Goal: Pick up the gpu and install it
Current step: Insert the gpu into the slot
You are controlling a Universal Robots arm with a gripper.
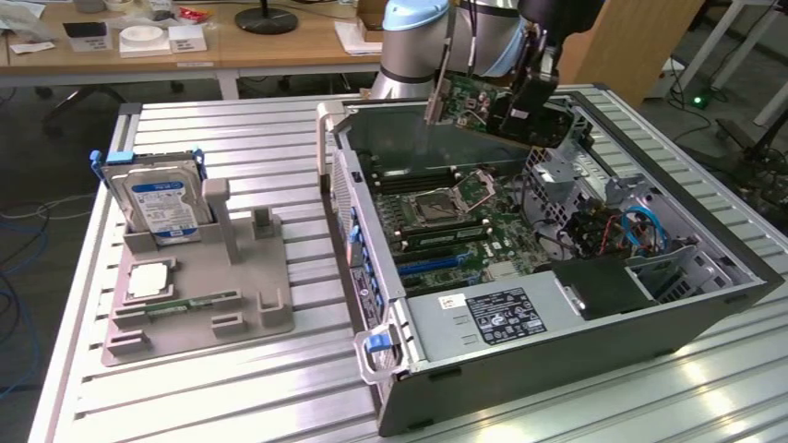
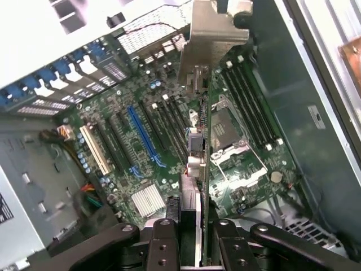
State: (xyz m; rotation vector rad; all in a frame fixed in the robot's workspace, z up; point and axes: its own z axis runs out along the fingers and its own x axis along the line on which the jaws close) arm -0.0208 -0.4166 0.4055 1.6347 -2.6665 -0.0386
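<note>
Exterior view: the gripper [image 1: 522, 109] is clamped on the gpu [image 1: 474, 100], which is held above the far edge of the open computer case [image 1: 591, 362].

Wrist view: the card hangs edge-on over the motherboard [image 2: 141, 165]. Any tilt against 1 slot could jam its connector.

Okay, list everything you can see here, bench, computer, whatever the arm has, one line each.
gpu: one, green with silvery bracket, held above the open case.
computer case: one, grey, open, exterior view's right of the table.
motherboard: one, green, inside the case.
power supply: one, silver with black label, case's near end.
hard drive: one, silver with blue label, upright in the holder.
memory stick: one, green, lying in the holder.
chip: one, silvery, flat in the holder.
holder: one, grey, exterior view's left of the table.
table: one, silver slatted, under case and holder.
gripper: one, black, shut on the gpu.
arm: one, pale blue and grey, behind the case.
</note>
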